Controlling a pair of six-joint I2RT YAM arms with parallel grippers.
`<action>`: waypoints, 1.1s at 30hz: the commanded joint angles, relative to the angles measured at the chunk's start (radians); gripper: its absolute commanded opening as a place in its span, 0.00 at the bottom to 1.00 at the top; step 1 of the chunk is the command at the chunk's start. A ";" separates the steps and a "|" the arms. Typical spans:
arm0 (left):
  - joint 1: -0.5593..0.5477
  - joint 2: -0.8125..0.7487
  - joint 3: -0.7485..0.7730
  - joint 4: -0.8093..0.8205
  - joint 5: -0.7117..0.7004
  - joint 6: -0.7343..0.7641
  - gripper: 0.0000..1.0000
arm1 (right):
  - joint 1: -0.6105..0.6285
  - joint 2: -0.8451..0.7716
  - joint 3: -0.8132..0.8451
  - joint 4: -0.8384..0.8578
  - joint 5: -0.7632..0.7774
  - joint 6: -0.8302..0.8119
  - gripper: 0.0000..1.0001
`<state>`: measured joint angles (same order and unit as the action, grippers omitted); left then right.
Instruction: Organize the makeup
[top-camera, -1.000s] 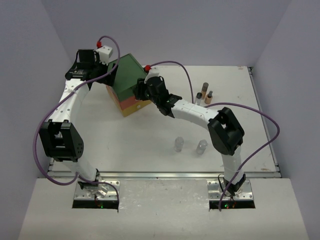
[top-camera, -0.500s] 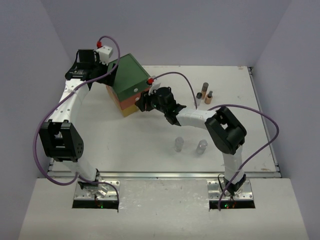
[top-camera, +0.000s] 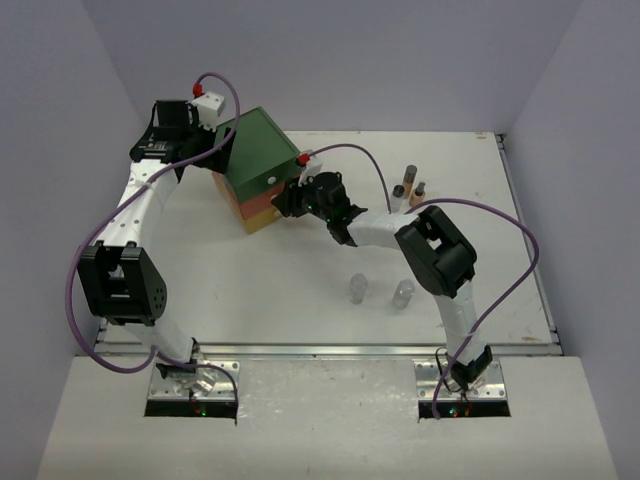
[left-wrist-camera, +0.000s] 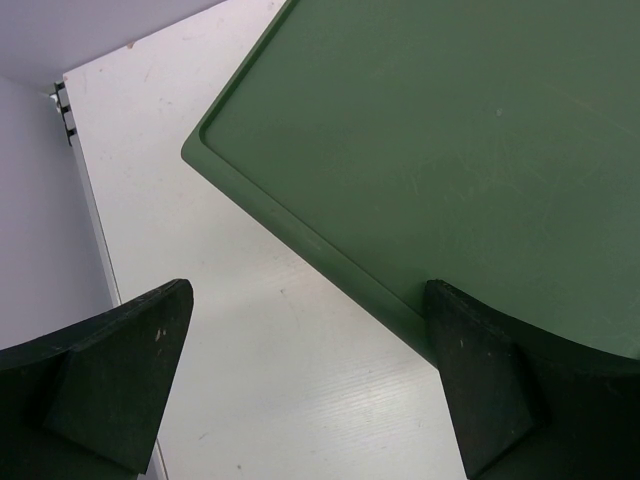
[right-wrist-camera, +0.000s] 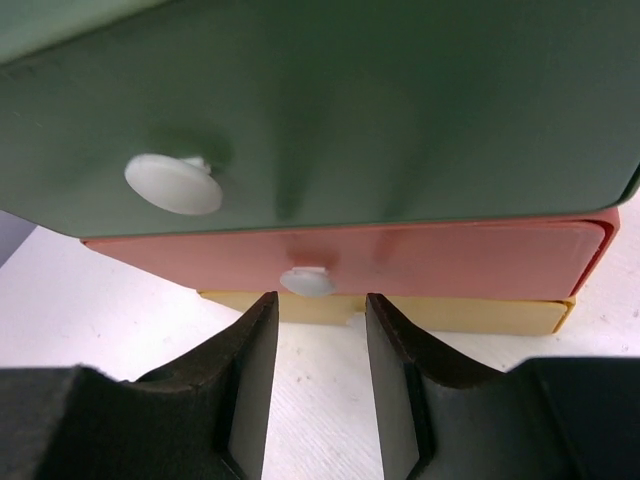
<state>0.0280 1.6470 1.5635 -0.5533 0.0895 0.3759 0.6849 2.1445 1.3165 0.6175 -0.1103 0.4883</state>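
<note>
Probably opening a drawer of the drawer chest (top-camera: 255, 165) to stow makeup.

Brace the chest first. Keep the left gripper (left-wrist-camera: 308, 300) as placed: spread wide, holding nothing, straddling the rear corner of the green top. 1 finger (left-wrist-camera: 490, 390) over the lid; contact impossible to tell.

Then work down in size. Aim the right gripper (right-wrist-camera: 318, 310), parted and empty, at the orange drawer (right-wrist-camera: 450, 255) dead ahead. Avoid the green drawer (right-wrist-camera: 400, 120) above and the yellow drawer (right-wrist-camera: 470, 315) below. Lift slightly and advance until bracketing the small white knob (right-wrist-camera: 307, 281), now just ahead of and a little above the fingertip gap. Ignore the larger knob (right-wrist-camera: 173, 184) up and to the left. Close squarely on the stem, then pull straight back along the drawer's run, slowly, to avoid slipping off or dragging the chest.

Makeup left to fetch lies behind the right gripper, well apart from it:
- 2 clear bottles (top-camera: 357, 288) back toward the arm's base
- 3 slim tubes (top-camera: 408, 188) back beyond the forearm

No palettes in view.

Against 1.0 s ago:
- Right elbow folded in toward the chest.
- Right gripper lowered from the top edge of the chest front to the lower drawers.
- Left arm, chest, bottles and tubes unchanged.
</note>
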 joint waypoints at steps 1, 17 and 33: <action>0.010 -0.004 -0.016 -0.043 -0.014 0.005 1.00 | 0.007 -0.005 0.059 0.050 0.013 0.017 0.40; 0.011 0.002 -0.015 -0.040 -0.016 0.004 1.00 | 0.011 0.048 0.154 -0.025 0.063 0.067 0.37; 0.010 -0.001 -0.013 -0.041 -0.020 0.009 1.00 | 0.011 0.002 0.078 -0.006 0.046 0.030 0.00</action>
<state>0.0280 1.6470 1.5635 -0.5507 0.0850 0.3763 0.6960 2.1930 1.4245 0.5364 -0.0639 0.5415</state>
